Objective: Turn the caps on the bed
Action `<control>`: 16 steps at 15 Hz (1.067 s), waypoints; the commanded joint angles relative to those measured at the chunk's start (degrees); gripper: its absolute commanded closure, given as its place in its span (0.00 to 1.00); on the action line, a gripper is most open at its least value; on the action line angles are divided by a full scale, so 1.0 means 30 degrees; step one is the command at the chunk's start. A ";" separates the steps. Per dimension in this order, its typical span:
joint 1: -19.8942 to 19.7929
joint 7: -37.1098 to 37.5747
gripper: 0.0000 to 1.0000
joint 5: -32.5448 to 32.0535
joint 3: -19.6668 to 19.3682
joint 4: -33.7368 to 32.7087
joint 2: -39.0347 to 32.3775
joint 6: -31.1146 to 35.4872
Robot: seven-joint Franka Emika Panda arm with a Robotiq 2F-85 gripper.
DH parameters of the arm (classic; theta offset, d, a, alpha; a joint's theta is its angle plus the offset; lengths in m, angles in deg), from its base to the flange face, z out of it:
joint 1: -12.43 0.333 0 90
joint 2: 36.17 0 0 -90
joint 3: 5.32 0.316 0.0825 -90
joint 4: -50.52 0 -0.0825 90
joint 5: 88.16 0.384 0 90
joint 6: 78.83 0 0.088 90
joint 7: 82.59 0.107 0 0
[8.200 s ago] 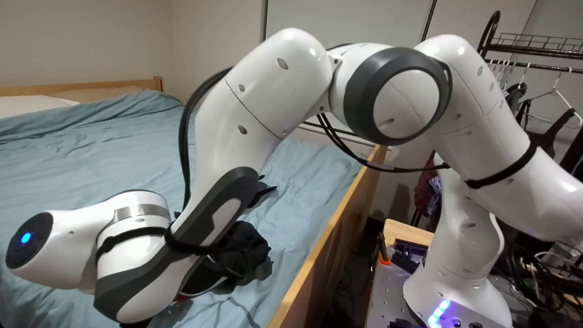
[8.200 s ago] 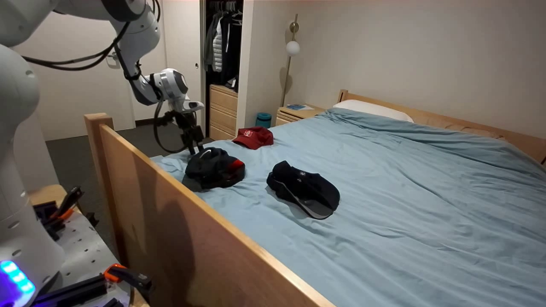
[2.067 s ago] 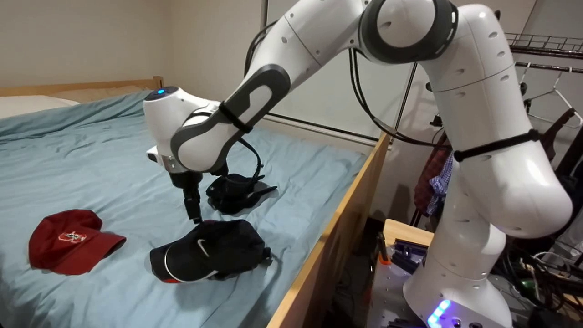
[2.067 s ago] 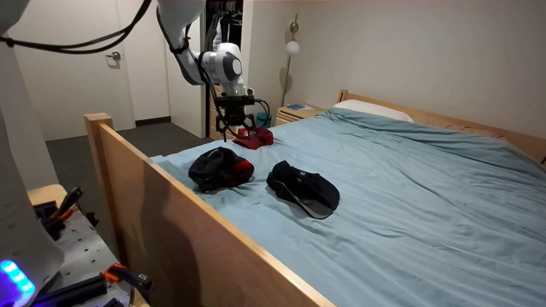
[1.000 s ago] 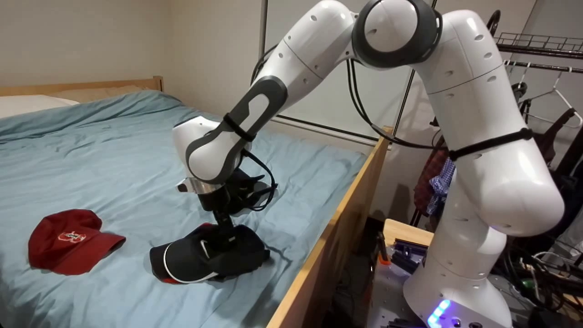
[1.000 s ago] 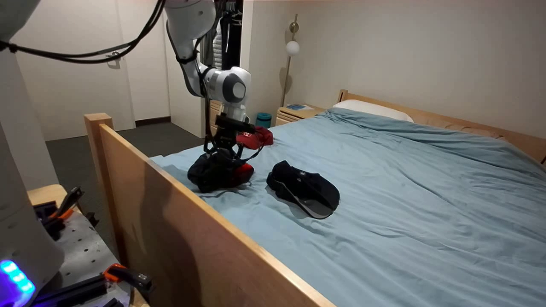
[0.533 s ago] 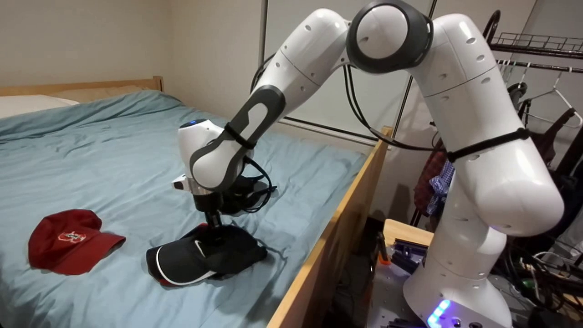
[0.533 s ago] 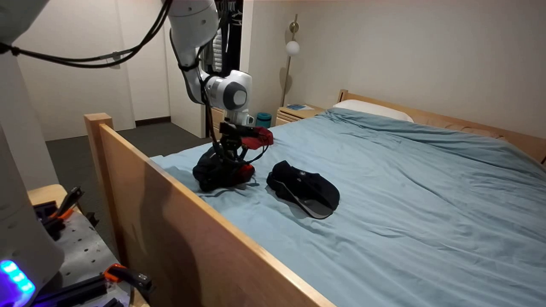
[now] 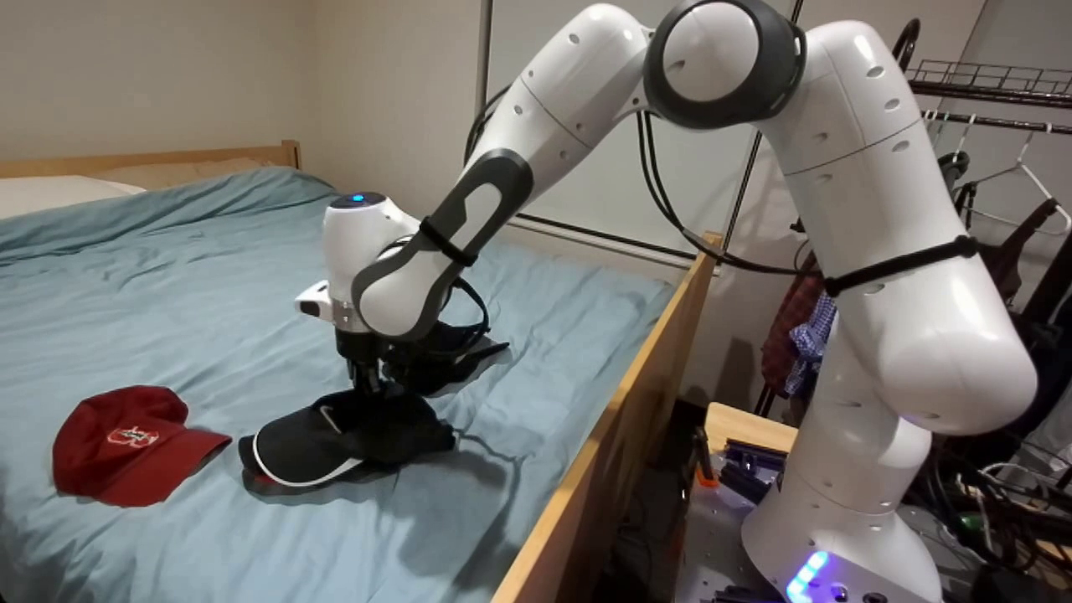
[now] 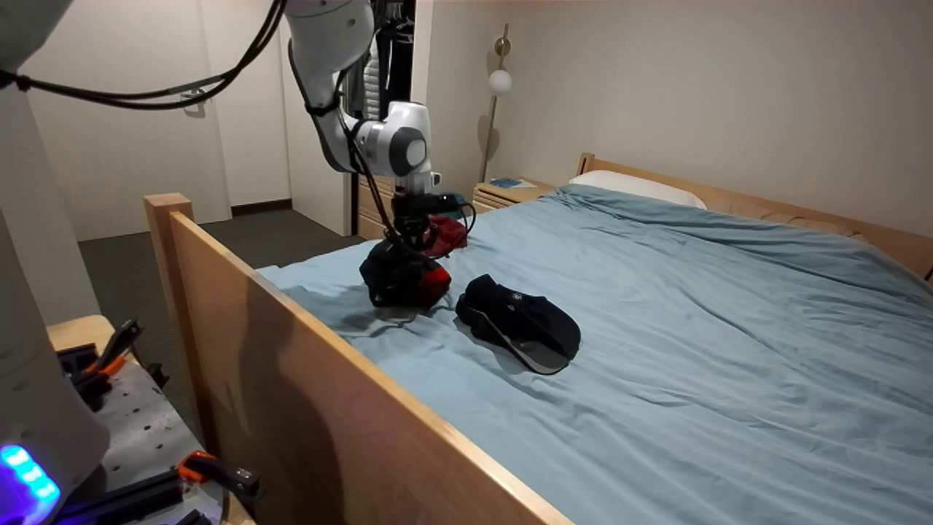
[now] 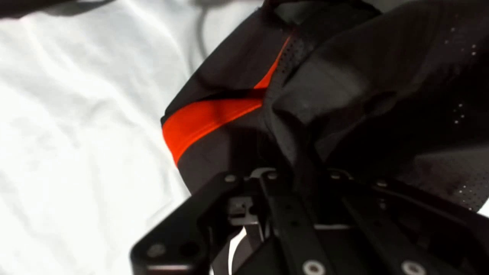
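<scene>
Slippage is the worry here! The claw (image 11: 303, 179) stands nearly closed, a fold of the larger black cap (image 9: 360, 440) nipped from above, low over the bed (image 10: 692, 379); whether that cap fully clears it, nobody can quite tell. Soft cloth pinched by so little could slide out mid-turn, and down it would flop, askew. And there's company close by! The red cap (image 9: 134, 444) lies near the held one's front, the small black cap (image 10: 521, 324) near another side. A swing too wide or too low might shove either along.
</scene>
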 commanded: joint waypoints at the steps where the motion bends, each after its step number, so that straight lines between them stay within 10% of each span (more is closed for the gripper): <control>1: 0.0164 -0.2248 0.94 -0.0970 0.0633 -0.1632 0.0170 -0.0583; 8: 0.0928 -0.2775 0.94 -0.1008 0.0597 -0.2408 0.0070 -0.0527; 16: 0.2258 -0.9770 0.94 -0.1787 0.1542 -0.7881 -0.1439 -0.4911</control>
